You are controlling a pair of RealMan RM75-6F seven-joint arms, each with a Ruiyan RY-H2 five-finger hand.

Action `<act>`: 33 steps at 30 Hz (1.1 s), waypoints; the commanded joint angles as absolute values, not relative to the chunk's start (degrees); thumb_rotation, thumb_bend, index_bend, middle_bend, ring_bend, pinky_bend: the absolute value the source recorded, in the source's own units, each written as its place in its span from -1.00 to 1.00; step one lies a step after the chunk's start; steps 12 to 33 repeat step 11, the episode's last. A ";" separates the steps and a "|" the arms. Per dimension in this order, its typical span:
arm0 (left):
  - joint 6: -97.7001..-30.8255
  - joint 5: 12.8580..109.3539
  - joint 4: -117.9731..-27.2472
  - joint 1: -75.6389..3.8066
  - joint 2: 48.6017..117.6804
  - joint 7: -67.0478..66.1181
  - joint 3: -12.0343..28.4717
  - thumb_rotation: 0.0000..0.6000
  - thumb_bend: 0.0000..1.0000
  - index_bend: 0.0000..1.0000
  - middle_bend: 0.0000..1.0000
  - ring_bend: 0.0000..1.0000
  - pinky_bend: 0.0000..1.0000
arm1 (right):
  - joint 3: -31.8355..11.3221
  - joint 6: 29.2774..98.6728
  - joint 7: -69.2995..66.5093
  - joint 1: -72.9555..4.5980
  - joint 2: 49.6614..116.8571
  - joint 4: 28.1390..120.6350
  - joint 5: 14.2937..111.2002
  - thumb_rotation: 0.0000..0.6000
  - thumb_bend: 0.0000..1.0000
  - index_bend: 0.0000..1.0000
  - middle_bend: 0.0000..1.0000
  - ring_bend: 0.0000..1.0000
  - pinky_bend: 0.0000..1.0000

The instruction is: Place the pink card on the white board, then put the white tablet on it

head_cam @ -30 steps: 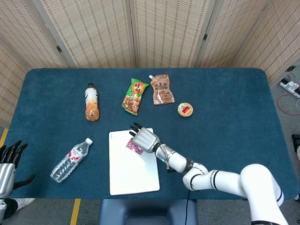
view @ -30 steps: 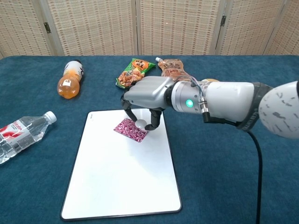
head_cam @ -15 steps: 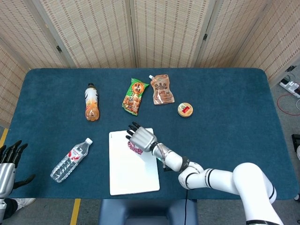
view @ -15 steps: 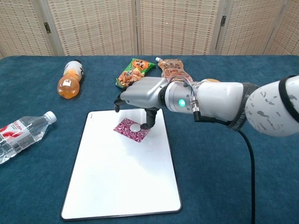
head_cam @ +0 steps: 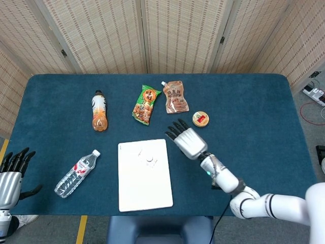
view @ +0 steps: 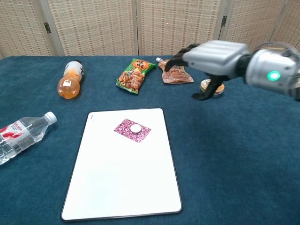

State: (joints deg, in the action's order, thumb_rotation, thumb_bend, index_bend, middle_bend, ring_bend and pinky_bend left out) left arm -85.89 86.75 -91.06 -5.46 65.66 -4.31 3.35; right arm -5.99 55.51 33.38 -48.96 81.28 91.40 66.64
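The white board [view: 122,178] lies flat near the front table edge. On its upper part sits the pink patterned card [view: 123,127], and a small round white tablet [view: 136,128] rests on the card. In the head view the board [head_cam: 144,180] and the tablet [head_cam: 150,159] show, while the card looks washed out. My right hand [view: 213,57] hovers open, fingers spread, to the right of the board and above the cloth, holding nothing; the head view also shows this right hand [head_cam: 187,140]. My left hand [head_cam: 11,172] stays open at the far lower left.
An orange drink bottle [head_cam: 99,111] and a water bottle [head_cam: 77,173] lie left of the board. A green snack bag [head_cam: 146,104], a brown pouch [head_cam: 175,97] and a small round tin [head_cam: 201,119] lie behind it. Blue cloth covers the table.
My right hand let go of the tablet on the card, then lifted up and away to the right of the board. The left hand barely moved.
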 commanded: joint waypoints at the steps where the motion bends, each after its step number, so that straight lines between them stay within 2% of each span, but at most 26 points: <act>1: -85.54 87.12 -91.59 -6.23 66.14 -5.42 3.69 1.00 -0.65 -0.72 -0.84 -0.73 -1.00 | -1.13 67.74 32.99 -38.85 72.43 99.58 70.21 1.00 -0.28 -0.72 -0.76 -0.89 -1.00; 6: -85.29 87.50 -92.57 -6.72 66.27 -7.12 3.63 1.00 -0.65 -0.72 -0.84 -0.73 -1.00 | 2.91 77.95 27.49 -29.70 67.96 101.15 75.20 1.00 -0.28 -0.83 -0.90 -0.99 -1.00; 11: -85.73 87.43 -93.93 -6.71 66.57 -8.76 3.69 1.00 -0.65 -0.72 -0.84 -0.73 -1.00 | 5.96 87.51 21.28 -20.79 65.96 99.48 79.26 1.00 -0.28 -0.85 -0.92 -1.00 -1.00; 33: -85.73 87.43 -93.93 -6.71 66.57 -8.76 3.69 1.00 -0.65 -0.72 -0.84 -0.73 -1.00 | 5.96 87.51 21.28 -20.79 65.96 99.48 79.26 1.00 -0.28 -0.85 -0.92 -1.00 -1.00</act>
